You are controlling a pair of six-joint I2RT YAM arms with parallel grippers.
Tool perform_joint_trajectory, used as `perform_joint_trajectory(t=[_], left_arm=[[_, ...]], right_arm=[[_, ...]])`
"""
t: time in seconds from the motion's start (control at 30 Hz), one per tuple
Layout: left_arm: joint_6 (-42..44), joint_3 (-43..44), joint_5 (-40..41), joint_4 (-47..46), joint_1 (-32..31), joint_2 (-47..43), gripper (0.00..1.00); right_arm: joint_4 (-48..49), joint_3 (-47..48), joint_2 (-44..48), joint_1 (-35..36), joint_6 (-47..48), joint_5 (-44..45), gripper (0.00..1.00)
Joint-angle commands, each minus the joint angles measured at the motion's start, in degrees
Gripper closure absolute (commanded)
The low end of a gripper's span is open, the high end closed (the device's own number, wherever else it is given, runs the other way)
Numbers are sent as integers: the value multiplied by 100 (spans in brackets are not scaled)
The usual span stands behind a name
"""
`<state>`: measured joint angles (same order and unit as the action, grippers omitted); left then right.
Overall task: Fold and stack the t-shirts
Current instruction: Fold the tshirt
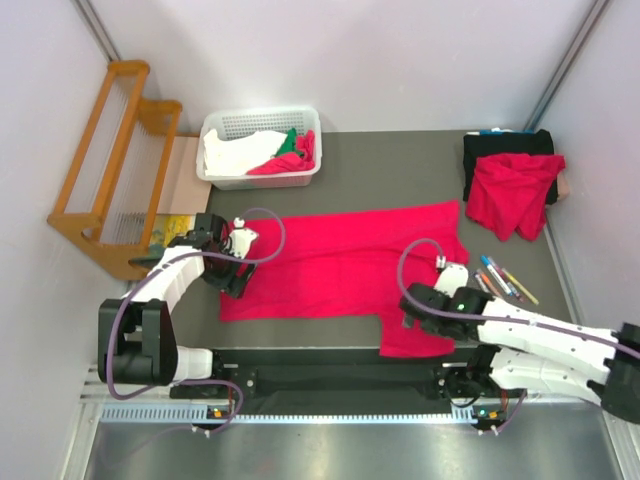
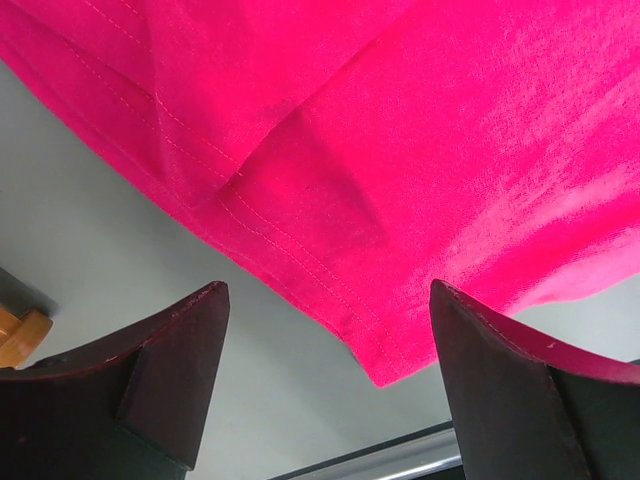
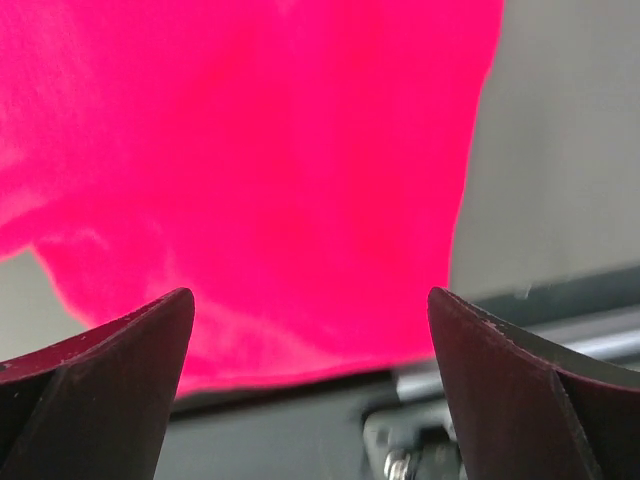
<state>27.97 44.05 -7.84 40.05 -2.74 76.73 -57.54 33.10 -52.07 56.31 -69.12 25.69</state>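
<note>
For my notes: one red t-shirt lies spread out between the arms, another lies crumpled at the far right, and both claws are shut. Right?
No: both claws are open. The wrist views show the left claw and right claw with fingers wide apart over the spread t-shirt. The crumpled t-shirt is at far right, as stated.

One crimson t-shirt is spread flat across the middle of the table, one sleeve reaching the near edge. A second t-shirt is bunched at the far right corner.
</note>
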Motion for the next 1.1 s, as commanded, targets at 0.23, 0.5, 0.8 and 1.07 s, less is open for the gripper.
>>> perform_joint_trajectory(t=[0.23, 0.5, 0.8, 1.07], left_arm=[[-195, 279, -8, 99, -16, -360, 15], [-248, 297, 54, 125, -16, -369, 16], [-283, 359, 54, 134, -16, -343, 16], [-344, 306, 159, 55, -16, -255, 16]], right_arm=[[1754, 1294, -2833, 2022, 1136, 1799, 0], [1800, 1234, -2440, 2463, 1261, 1122, 0], [972, 1155, -3089, 2419, 295, 789, 0], [1078, 795, -3107, 2411, 136, 472, 12]])
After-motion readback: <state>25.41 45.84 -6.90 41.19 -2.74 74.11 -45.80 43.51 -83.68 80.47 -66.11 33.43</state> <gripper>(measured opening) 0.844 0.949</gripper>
